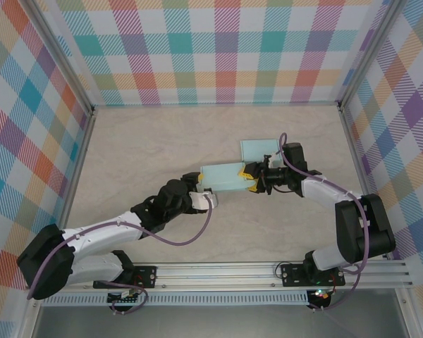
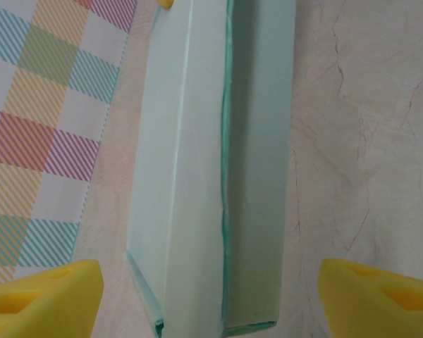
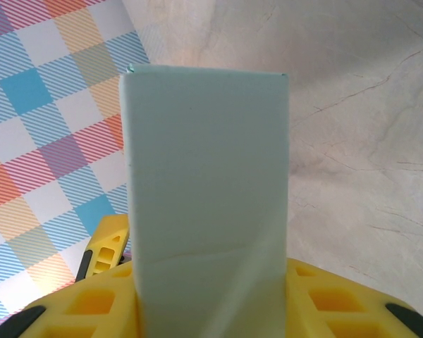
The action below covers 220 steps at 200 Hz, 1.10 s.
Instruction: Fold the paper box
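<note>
One green paper box [image 1: 224,177] at middle of table [image 1: 148,141], between two grippers. Pinched at right end by right gripper [image 1: 252,179]; flanked at left end by spread left gripper [image 1: 199,186], seemingly untouched. One flat sheet [image 1: 259,148] behind.

Paper box [image 1: 224,177] matt & smooth card; left claw pads [image 2: 46,299] yellow matt plastic; table [image 1: 162,148] smooth w/ marble-look veins.

Left arm [image 1: 92,243], right arm [image 1: 352,236] — white link shells, bulky black joint housings. Purple cable [image 1: 197,234] runs along left arm, second purple lead [image 1: 283,151] along right. Left fingers [image 2: 46,299] bright yellow, blocky, moulded recesses. Right fingers [image 3: 338,306] same yellow — rectangular cut-outs, black patches at outer edges. Black base brackets [image 1: 137,272] on aluminium rail [image 1: 225,271].
</note>
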Each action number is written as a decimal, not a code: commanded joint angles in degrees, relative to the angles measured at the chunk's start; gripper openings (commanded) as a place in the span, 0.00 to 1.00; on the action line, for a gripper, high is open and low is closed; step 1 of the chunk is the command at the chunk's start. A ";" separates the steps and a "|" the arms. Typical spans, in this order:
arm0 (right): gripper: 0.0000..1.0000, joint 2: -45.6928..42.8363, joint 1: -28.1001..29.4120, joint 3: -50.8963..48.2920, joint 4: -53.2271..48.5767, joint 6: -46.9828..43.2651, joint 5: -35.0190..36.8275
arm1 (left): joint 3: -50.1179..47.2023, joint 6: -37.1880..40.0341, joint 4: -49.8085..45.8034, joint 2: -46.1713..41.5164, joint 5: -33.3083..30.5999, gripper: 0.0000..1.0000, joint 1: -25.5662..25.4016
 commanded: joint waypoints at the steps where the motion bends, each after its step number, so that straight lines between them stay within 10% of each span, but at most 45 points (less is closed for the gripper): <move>1: 0.33 -0.51 -0.02 -0.50 0.38 0.89 -2.02 | 2.43 1.96 -1.46 1.78 -1.82 0.79 -0.71; 134: 0.37 0.45 -0.04 -0.78 -0.55 -0.44 -2.14 | 4.40 2.30 -1.05 2.80 -5.66 0.43 -0.73; 220: 0.84 -4.16 -2.31 0.22 -12.10 -9.23 3.60 | 14.14 -6.57 -31.39 0.38 1.88 0.29 -0.67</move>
